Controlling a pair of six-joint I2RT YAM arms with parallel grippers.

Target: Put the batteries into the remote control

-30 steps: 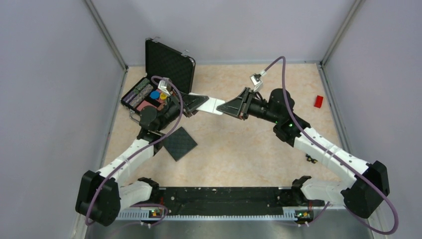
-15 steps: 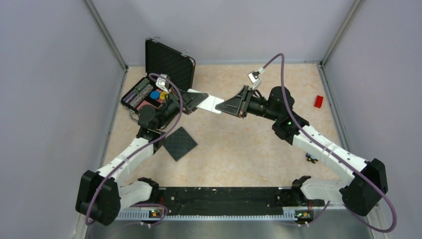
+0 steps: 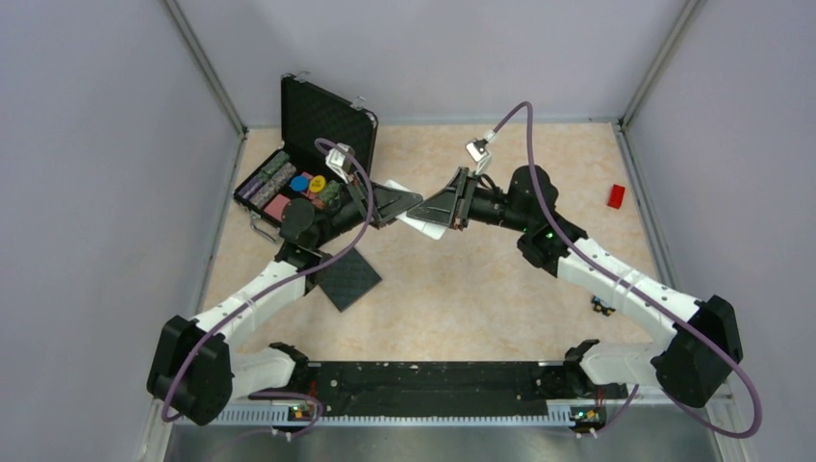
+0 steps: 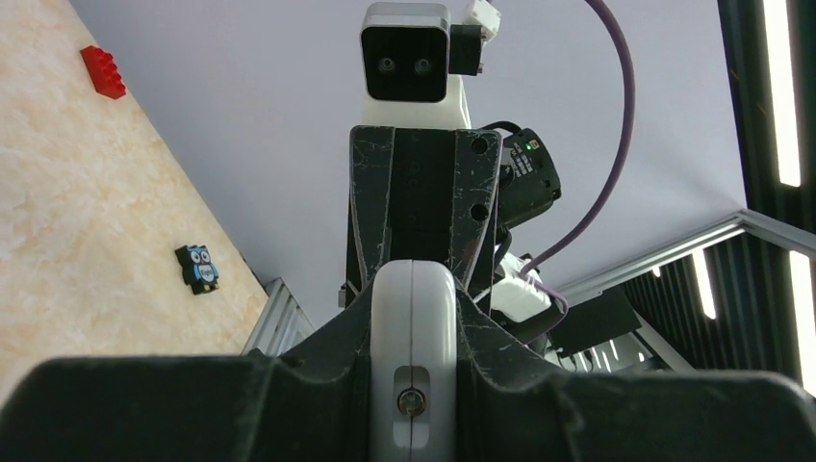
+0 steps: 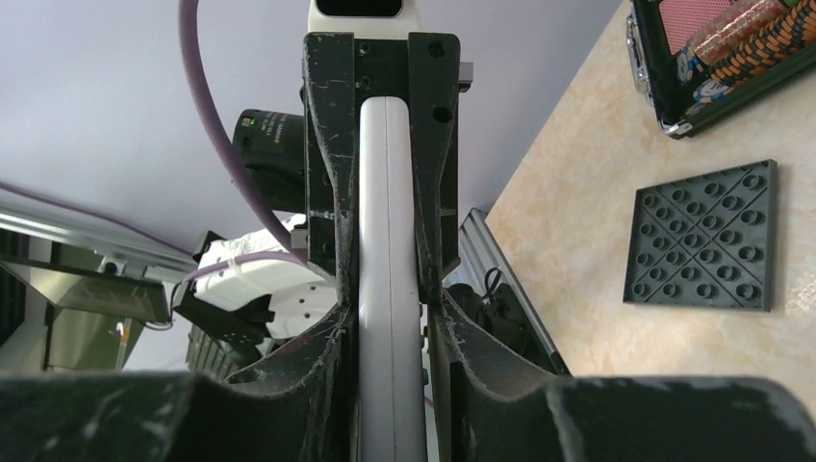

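Observation:
The white-grey remote control (image 3: 418,214) hangs above the table's middle, held by my left gripper. My left gripper (image 3: 393,204) is shut on its left end and my right gripper (image 3: 435,208) is opening around its right end. In the left wrist view the remote (image 4: 414,366) stands edge-on between my fingers, its seam and a small screw showing, with the right gripper behind it. In the right wrist view the remote (image 5: 390,289) runs edge-on between my fingers to the left gripper. The batteries are not in view.
An open black case (image 3: 306,159) of chips and coloured pieces stands at the back left. A dark studded square plate (image 3: 346,277) lies near the left arm. A red block (image 3: 616,195) lies at the right wall. A small owl piece (image 3: 603,307) lies by the right arm.
Both grippers have shifted with the remote between them, the right one toward the left. The remote has turned and now shows less of its flat face from above.

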